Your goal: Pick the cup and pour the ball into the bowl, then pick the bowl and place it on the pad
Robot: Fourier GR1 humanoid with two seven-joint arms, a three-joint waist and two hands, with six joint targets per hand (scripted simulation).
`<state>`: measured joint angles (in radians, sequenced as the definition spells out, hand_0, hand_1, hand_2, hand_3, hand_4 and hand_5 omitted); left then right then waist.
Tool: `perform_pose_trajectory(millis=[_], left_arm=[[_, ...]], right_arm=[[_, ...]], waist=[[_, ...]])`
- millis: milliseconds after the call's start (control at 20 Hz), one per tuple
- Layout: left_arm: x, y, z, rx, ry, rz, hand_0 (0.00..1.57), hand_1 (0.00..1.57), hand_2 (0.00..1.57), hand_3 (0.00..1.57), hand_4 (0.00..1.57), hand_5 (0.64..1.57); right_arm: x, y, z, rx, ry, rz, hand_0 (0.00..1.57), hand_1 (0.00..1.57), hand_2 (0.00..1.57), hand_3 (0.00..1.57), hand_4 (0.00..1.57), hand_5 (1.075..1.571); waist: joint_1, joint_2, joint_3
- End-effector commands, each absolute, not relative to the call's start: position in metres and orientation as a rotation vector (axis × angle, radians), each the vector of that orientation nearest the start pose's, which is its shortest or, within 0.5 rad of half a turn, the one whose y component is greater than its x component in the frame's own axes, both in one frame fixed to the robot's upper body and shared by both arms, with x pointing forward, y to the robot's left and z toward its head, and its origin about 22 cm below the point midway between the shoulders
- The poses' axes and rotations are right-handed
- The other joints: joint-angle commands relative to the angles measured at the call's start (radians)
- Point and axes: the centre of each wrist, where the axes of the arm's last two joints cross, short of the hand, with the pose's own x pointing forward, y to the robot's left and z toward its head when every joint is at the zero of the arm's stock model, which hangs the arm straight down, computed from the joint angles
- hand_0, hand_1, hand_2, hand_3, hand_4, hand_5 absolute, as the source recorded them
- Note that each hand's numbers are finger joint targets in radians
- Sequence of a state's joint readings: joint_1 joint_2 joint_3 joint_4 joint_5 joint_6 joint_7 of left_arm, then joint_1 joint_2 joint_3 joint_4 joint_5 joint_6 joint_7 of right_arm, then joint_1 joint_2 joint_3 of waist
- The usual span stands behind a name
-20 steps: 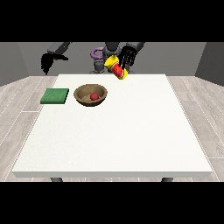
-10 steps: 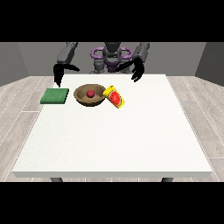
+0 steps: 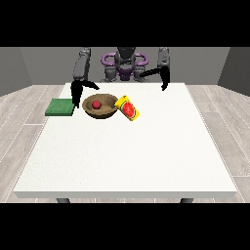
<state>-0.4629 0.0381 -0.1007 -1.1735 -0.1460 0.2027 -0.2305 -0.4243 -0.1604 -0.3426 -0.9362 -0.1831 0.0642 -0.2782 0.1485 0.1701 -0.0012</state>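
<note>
A brown wooden bowl (image 3: 101,113) sits on the table with a red ball (image 3: 96,104) inside it. The yellow cup (image 3: 129,108) with a red print lies tipped on its side, touching the bowl's right rim. A green pad (image 3: 60,107) lies flat to the left of the bowl. The hand at the view's left (image 3: 76,93) hangs between the pad and the bowl, fingers pointing down, holding nothing. The hand at the view's right (image 3: 165,81) hangs above the table's far edge, well clear of the cup, fingers relaxed and empty.
The white table (image 3: 127,156) stretches wide towards the camera. The robot's torso (image 3: 124,66) stands behind the far edge. A grey plank floor surrounds the table.
The cup left the hand at the view's right and now lies on the table beside the bowl. That hand withdrew to the right. The other hand came down between pad and bowl.
</note>
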Motion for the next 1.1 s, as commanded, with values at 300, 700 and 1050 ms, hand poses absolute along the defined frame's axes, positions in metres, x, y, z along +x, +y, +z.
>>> perform_pose_trajectory(millis=[300,700,1050], left_arm=[[0.331,0.196,0.032,0.105,-1.876,-0.258,0.0,0.0,0.0,0.0,0.0,1.565],[0.325,0.198,0.059,0.087,-1.939,-0.307,0.0,0.0,0.0,0.0,0.0,1.565],[0.339,0.198,0.101,0.053,-2.056,-0.325,0.0,0.0,0.0,0.0,0.47,1.564]], right_arm=[[0.339,-0.296,-0.054,-0.046,-1.619,-0.282,0.0,0.0,0.0,0.0,0.19,1.561],[0.335,-0.276,-0.079,-0.06,-1.651,-0.293,0.0,0.0,0.0,0.0,0.06,1.562],[0.298,-0.33,-0.101,-0.415,-1.375,-0.225,1.57,1.57,1.57,1.09,0.85,1.505]], waist=[[-0.006,0.007,0.0017],[0.042,0.057,0.0019],[0.095,0.159,-0.0004]])
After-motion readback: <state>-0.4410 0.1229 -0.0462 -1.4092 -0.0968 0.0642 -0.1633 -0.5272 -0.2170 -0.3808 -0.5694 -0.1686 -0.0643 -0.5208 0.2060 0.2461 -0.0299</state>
